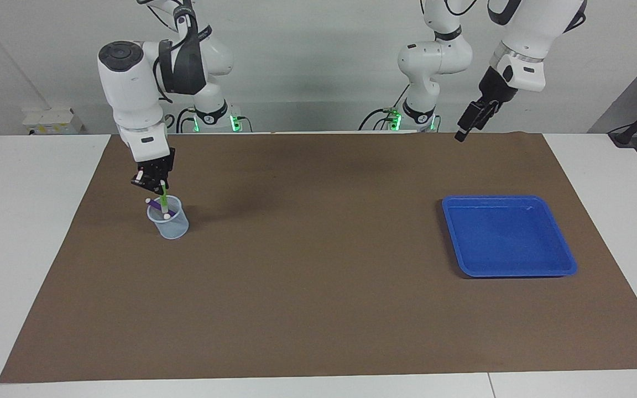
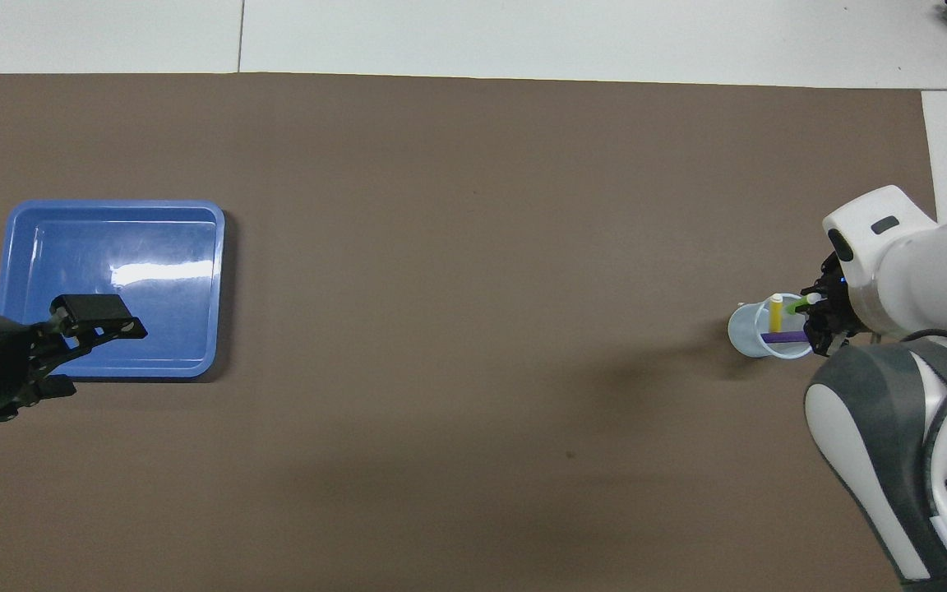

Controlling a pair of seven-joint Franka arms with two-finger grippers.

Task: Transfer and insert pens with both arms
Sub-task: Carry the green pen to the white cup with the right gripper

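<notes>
A clear plastic cup (image 1: 170, 225) stands on the brown mat toward the right arm's end of the table; it also shows in the overhead view (image 2: 747, 335). A purple pen (image 1: 158, 205) and a yellow pen (image 2: 776, 313) lean inside it. My right gripper (image 1: 161, 190) is just above the cup's rim, shut on a green pen (image 1: 163, 198) whose lower end is inside the cup. My left gripper (image 1: 461, 135) hangs in the air, open and empty, over the blue tray (image 1: 509, 271).
The blue tray (image 2: 112, 205) is empty and lies toward the left arm's end of the table. A brown mat (image 1: 318, 287) covers most of the white table. My two white arms with green-lit bases stand at the robots' edge.
</notes>
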